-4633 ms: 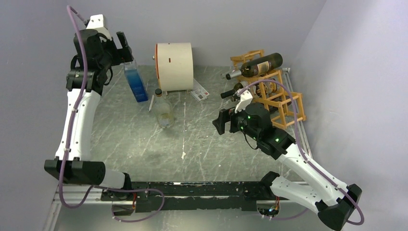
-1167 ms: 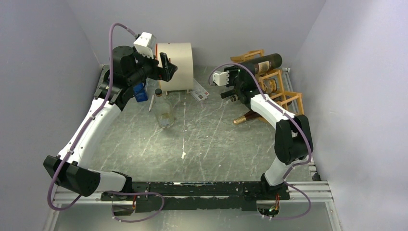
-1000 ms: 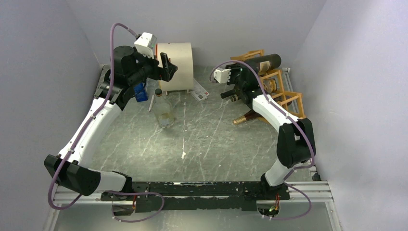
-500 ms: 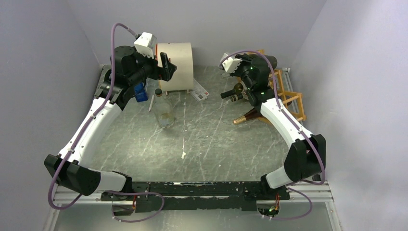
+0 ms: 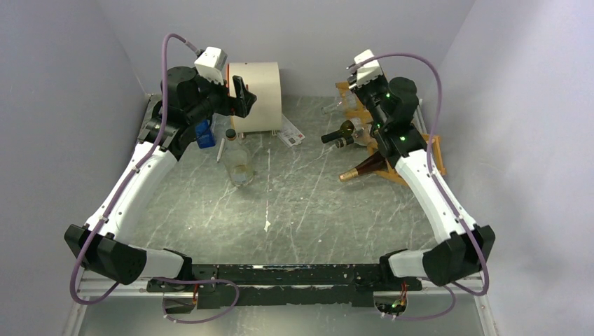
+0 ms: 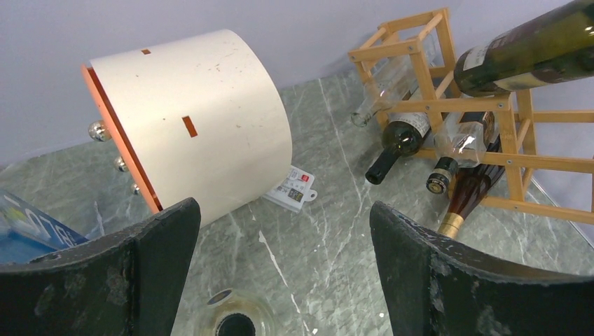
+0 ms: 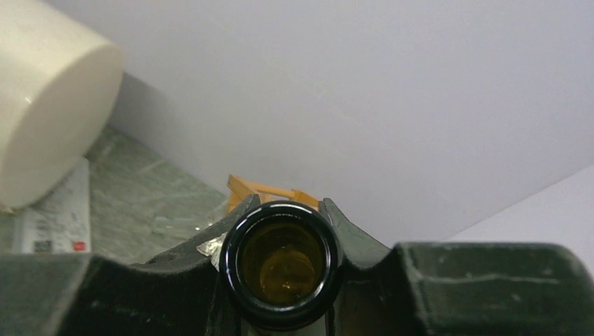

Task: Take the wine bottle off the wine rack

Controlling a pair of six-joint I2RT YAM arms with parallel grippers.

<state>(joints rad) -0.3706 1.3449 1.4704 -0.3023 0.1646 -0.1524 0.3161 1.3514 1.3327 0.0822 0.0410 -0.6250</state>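
- Right wrist: we see the wine bottle point(image 7: 280, 264) mouth-on, with a dark glass rim and amber inside. It is caught in the right gripper point(image 7: 284, 210), whose fingers point(image 7: 354, 241) are closed down to the neck's width and press on it from both sides.
- Left wrist: we note a dark green, labelled bottle lying tilted over the upper tiers of the wine rack point(image 6: 448, 105). One rounded end shows and the other runs off frame. We cannot tell whether it touches the sticks.
- Top external: the rack sits at the back right of the table point(image 5: 301, 203), close to the right wall. The right arm arches over it and hides most of the held bottle.
- Lower cells, left wrist: a dark bottle point(image 6: 396, 140) and a gold-capped bottle point(image 6: 466, 203) lie with their necks poking out toward the table's middle.
- The left gripper point(image 6: 284, 210) has its jaws spread wide and holds nothing. It is raised above the table, beside the white drum point(image 6: 203, 119).
- Under it stands a clear glass bottle point(image 6: 235, 323), mouth up.
- A flat white printed tag lies at the drum's foot.
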